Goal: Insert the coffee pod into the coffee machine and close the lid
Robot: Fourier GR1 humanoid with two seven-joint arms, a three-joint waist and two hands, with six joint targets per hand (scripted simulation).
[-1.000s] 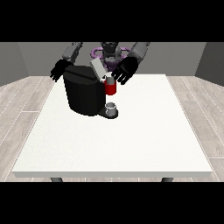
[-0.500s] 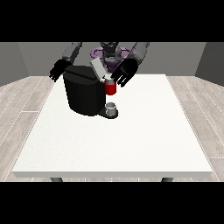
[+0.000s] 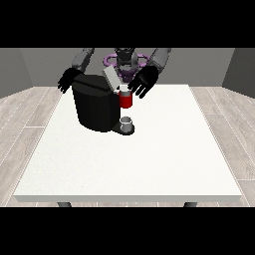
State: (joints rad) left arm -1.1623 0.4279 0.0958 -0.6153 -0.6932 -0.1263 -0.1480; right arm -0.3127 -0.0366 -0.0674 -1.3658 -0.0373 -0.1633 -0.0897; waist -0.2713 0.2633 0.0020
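A big white table [image 3: 149,159] sits on a pale wood floor with gray walls behind. The black coffee machine [image 3: 94,107] stands just in front of the robot, and its gray lid [image 3: 110,78] is tipped up and open. The hand at the view's right [image 3: 143,82] has its fingers spread out and straight, holding nothing. Just below and a little to the side of that hand sits the coffee pod [image 3: 125,89], a small pale thing on top of the machine's red part [image 3: 126,101]. I think the pod still sticks up out of the red part, but I cannot tell if the hand touches it. A small gray cup [image 3: 127,121] waits lower down. The hand at the view's left [image 3: 67,80] hangs behind the machine with its fingers loose. The next move, I think, is to reach over to the lid and push it down shut.
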